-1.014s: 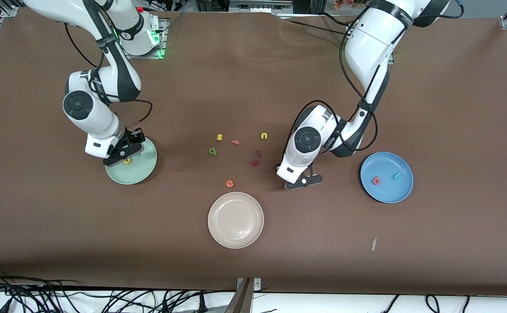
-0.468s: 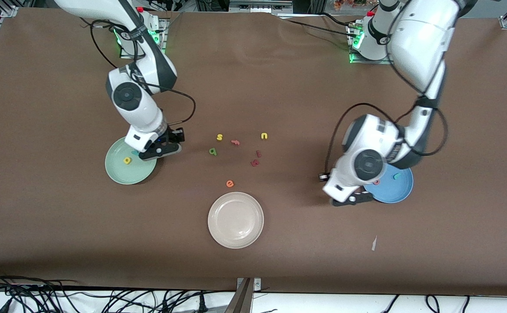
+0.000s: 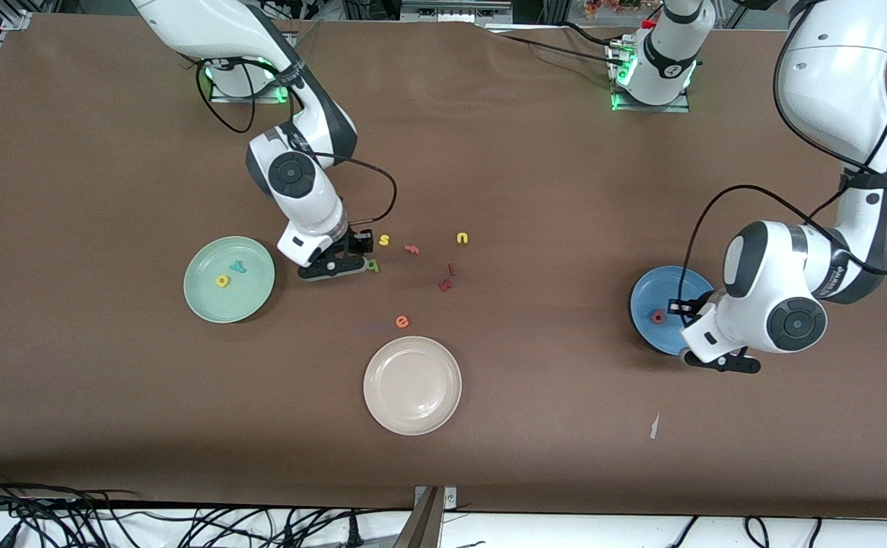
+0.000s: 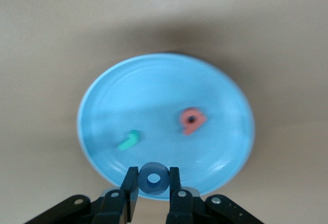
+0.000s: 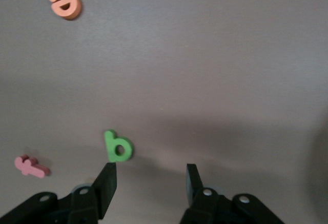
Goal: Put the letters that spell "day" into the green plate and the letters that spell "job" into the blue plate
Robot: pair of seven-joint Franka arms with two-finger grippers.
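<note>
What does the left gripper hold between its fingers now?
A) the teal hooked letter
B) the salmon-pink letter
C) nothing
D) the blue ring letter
D: in the left wrist view the left gripper is shut on the blue ring letter over the blue plate, where the teal hooked letter and the salmon-pink letter already lie.

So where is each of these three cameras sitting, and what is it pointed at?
Front view: high across the table, facing both arms and the green plate.
Left wrist view: on the left arm, looking down past the left claw gripping the blue "o" over the blue plate.
Right wrist view: above the open right claw, near the green letter.
Front and left wrist views share the blue plate.
</note>
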